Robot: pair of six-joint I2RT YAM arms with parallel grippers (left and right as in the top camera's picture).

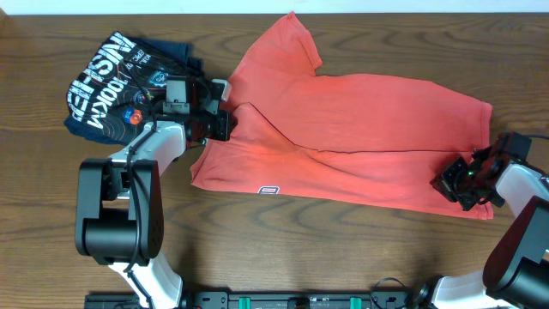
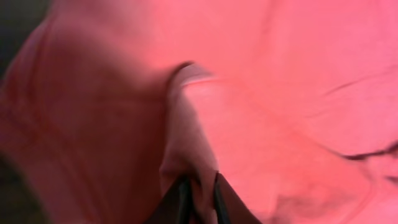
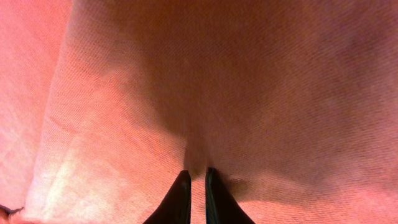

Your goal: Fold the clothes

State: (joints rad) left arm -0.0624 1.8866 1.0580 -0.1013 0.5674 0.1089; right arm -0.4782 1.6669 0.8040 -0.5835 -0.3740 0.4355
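Observation:
The clothes, an orange-red T-shirt, lie spread across the table with one sleeve pointing to the far edge and a small white label near the front hem. At the shirt's left edge my left gripper is shut on a raised ridge of the fabric; in the left wrist view the cloth is pinched between the dark fingers. My right gripper is shut on the shirt's right end near the front corner, and the right wrist view shows a fold of fabric squeezed between its fingers.
A dark navy folded shirt with white lettering lies at the back left, just beyond the left arm. Bare wooden table runs along the front. The right arm's body stands at the right edge.

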